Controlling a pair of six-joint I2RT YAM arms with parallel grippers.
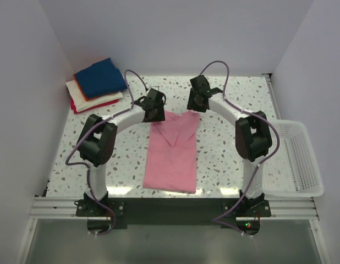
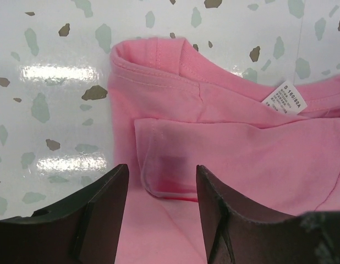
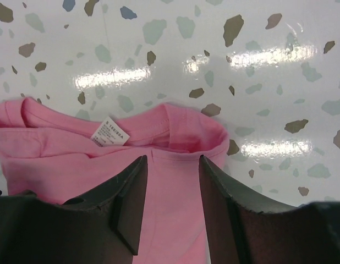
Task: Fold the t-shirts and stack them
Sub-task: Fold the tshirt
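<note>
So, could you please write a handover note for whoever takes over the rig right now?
Left gripper: open, above the left collar corner of the pink shirt.
Right gripper: open, above the right collar corner.
The shirt lies mid-table, sides already folded in.
Folded stack sits far left, navy on top.
Left to do: fold the shirt crosswise, add it to the stack.

The speckled table [image 1: 225,159] bears a pink shirt [image 1: 173,157] at centre and folded shirts [image 1: 98,85] stacked at ten o'clock.
</note>
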